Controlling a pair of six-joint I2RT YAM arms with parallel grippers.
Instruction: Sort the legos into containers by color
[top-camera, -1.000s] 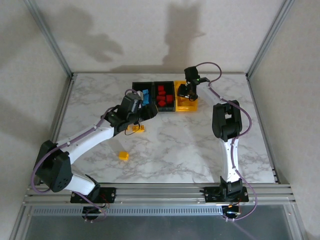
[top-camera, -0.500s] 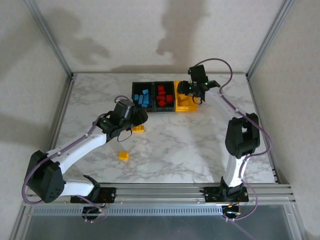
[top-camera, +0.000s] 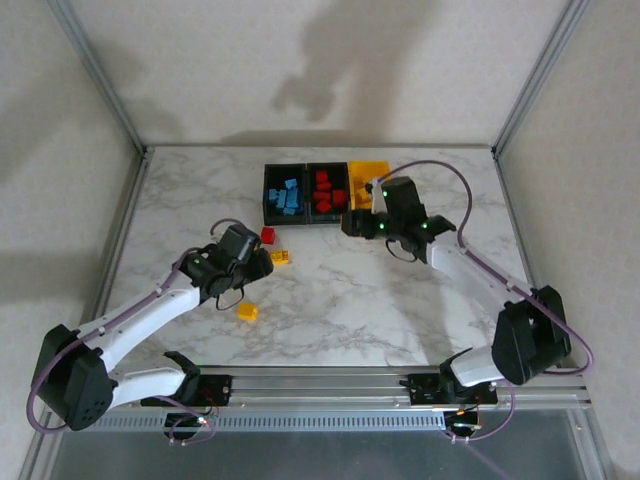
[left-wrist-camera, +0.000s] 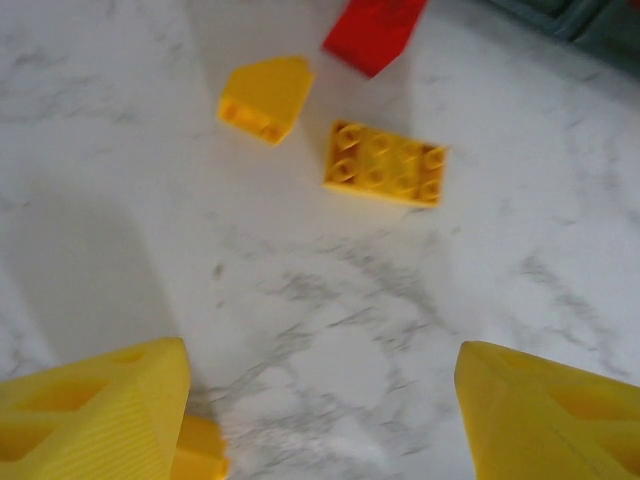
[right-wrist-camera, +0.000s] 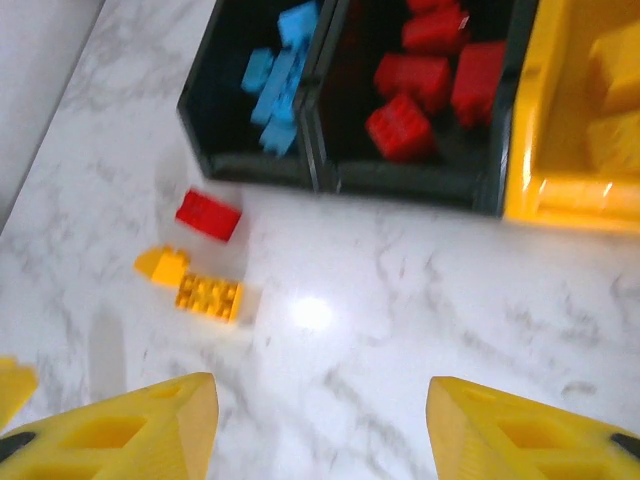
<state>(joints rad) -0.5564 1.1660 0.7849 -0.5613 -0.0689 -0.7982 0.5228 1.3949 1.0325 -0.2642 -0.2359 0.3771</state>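
Left gripper (left-wrist-camera: 318, 415) now withdrawn from containers (right-wrist-camera: 410, 186), agape, empty; yellow lego (left-wrist-camera: 385, 163) dead ahead, long axis crosswise; right gripper (right-wrist-camera: 315, 420) farther off, likewise agape, empty.

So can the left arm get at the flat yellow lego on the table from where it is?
Probably yes. The left tool hangs open just short of the flat yellow lego, with bare tabletop between them. A smaller yellow piece and a red lego lie close but apart from it.
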